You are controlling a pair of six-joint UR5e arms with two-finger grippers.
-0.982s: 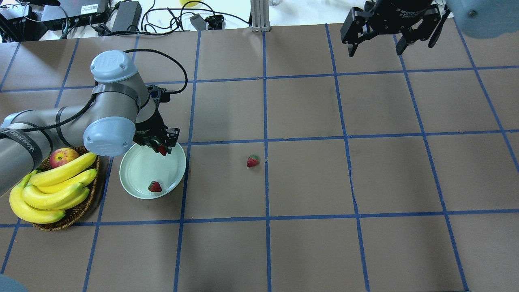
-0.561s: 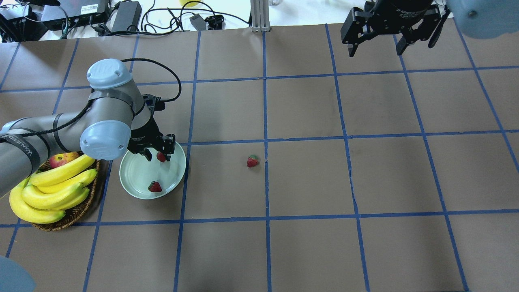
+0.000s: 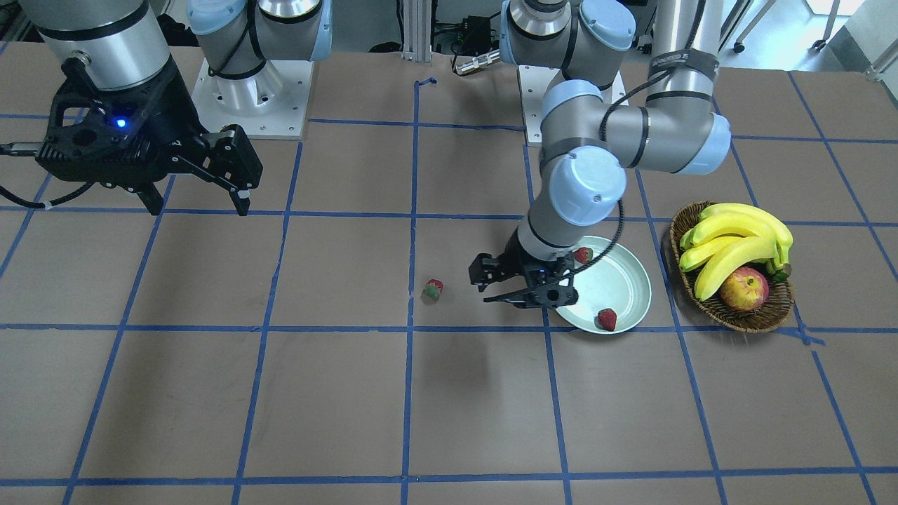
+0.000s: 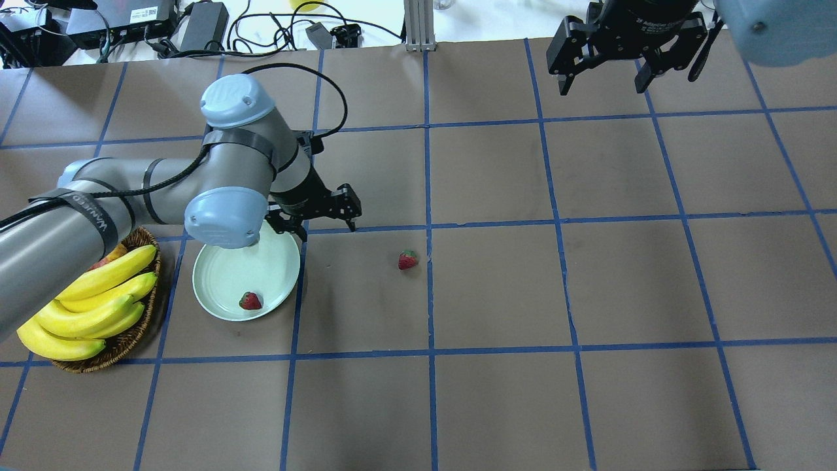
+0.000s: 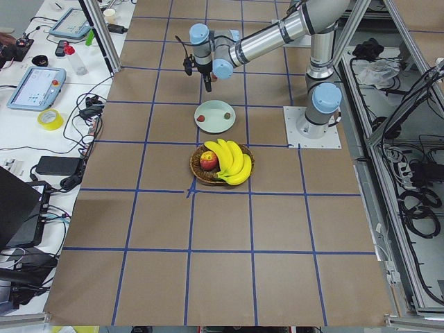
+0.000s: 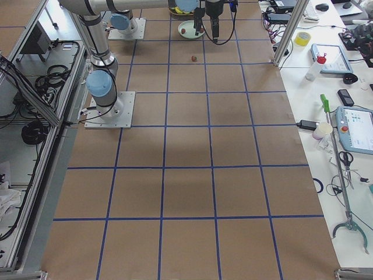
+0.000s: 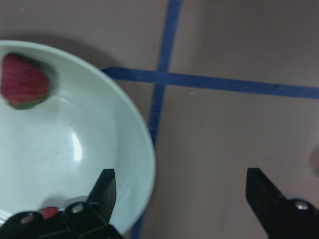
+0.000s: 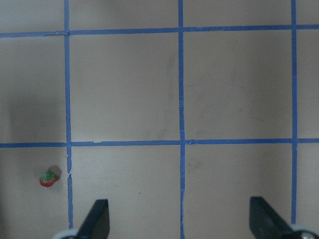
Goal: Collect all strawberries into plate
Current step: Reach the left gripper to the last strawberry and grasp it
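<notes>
The pale mint plate (image 4: 229,275) holds two strawberries: one near its front rim (image 4: 250,301) and one near its far rim (image 3: 582,254), which the arm hides from overhead. The left wrist view shows the plate (image 7: 60,159) with both strawberries, one partly hidden by a finger. The third strawberry (image 4: 408,260) lies on the table to the plate's right and also shows in the right wrist view (image 8: 48,178). My left gripper (image 4: 324,219) is open and empty, just beyond the plate's right rim (image 3: 523,286). My right gripper (image 4: 605,75) is open and empty, raised at the far right (image 3: 196,202).
A brown wicker basket (image 4: 124,340) with bananas (image 4: 91,301) and an apple (image 3: 744,289) stands left of the plate. Cables and power bricks (image 4: 203,26) lie beyond the table's far edge. Brown table with blue tape grid (image 4: 497,294).
My left gripper opened and left its strawberry in the plate. It then moved right and further away, off the plate's rim. The right arm stayed still.
</notes>
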